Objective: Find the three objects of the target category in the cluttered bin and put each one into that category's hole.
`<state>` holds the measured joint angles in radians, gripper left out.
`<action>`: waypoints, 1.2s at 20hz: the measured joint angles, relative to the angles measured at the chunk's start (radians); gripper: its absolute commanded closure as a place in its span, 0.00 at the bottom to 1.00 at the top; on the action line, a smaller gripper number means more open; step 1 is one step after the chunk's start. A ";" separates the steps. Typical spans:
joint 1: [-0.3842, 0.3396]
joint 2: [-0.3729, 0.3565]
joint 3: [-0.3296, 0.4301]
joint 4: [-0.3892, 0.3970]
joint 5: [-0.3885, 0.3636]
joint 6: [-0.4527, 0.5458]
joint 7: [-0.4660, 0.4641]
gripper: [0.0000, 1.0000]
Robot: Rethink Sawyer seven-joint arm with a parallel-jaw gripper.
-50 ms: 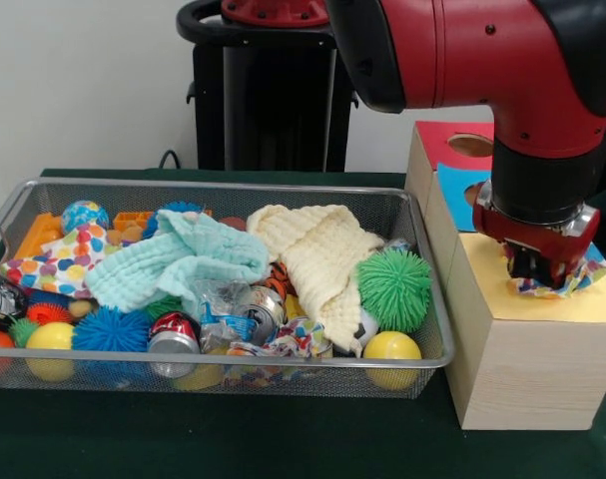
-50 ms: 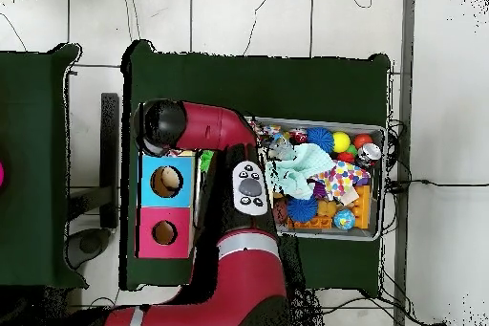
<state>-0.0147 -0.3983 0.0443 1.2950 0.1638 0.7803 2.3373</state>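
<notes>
Gripper (image 1: 535,267) over yellow section of pale wooden sorting box (image 1: 527,369).
I see jaws pinching a colourful patterned cloth (image 1: 574,277), hanging just above yellow top; wire mesh bin (image 1: 43,374) w/ clutter sits beside box.

A silvery wire-mesh metal bin (image 1: 43,190) holds soft waffle-textured cloths (image 1: 312,249) beside a matt pale wooden box (image 1: 527,359).

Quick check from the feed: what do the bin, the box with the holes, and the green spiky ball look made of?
Bin: metal wire mesh with a shiny rim, see-through walls. Box: pale unfinished wood by its visible grain, top faced with matte coloured panels, possibly paper or felt. Green spiky ball: soft rubber or plastic, judging by its dense flexible spikes.
</notes>
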 measured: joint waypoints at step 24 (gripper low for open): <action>0.000 0.009 0.012 -0.024 0.000 -0.002 0.000 0.00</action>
<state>-0.0147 -0.3897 0.0565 1.2714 0.1640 0.7781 2.3373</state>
